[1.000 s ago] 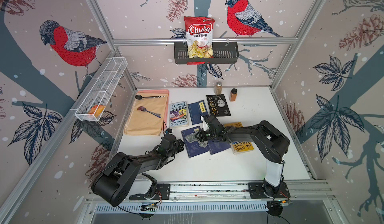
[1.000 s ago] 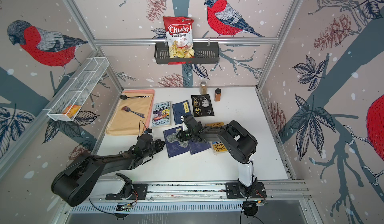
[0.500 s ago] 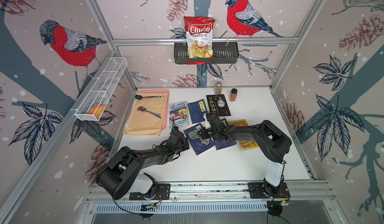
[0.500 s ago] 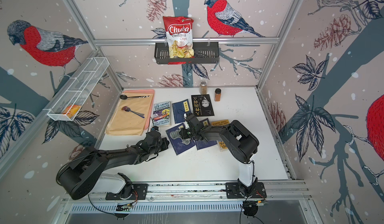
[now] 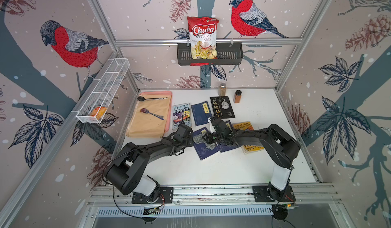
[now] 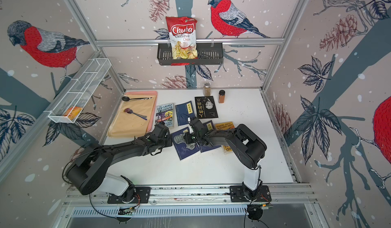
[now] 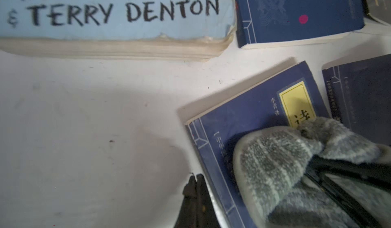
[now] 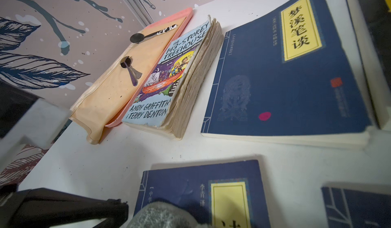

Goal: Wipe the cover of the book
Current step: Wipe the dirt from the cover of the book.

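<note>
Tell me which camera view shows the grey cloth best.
The left wrist view: the grey cloth is large, its pile sharp, lying on the blue book. In both top views the grey cloth is a small distant patch; the right wrist view catches only its blurred edge.

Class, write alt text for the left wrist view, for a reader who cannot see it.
A grey cloth rests on a dark blue book with a yellow title label, on a white table. The left gripper, shut, sits at that book's edge. Beyond lie a worn light-blue paperback and another blue book.
</note>
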`<move>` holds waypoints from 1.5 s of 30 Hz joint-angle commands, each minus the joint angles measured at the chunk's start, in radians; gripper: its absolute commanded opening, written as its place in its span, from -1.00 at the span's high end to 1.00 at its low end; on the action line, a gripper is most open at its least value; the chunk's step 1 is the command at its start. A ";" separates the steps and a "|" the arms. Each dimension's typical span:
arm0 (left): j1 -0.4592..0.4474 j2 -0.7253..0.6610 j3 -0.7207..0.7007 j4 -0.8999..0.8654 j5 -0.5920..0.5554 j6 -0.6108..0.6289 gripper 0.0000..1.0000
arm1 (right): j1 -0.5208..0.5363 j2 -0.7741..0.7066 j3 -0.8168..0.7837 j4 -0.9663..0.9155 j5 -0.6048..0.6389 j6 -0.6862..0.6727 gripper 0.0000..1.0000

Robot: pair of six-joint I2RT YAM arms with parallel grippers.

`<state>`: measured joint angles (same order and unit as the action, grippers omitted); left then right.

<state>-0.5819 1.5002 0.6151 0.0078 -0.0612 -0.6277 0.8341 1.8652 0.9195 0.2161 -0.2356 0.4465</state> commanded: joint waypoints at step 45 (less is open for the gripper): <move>0.041 0.167 0.013 0.141 0.196 0.113 1.00 | -0.018 0.151 0.098 -0.088 0.097 0.038 0.89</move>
<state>-0.5434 1.6512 0.6407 0.2852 0.1181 -0.5388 0.8268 1.9602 0.9646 0.3614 -0.2207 0.5003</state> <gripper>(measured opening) 0.050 0.143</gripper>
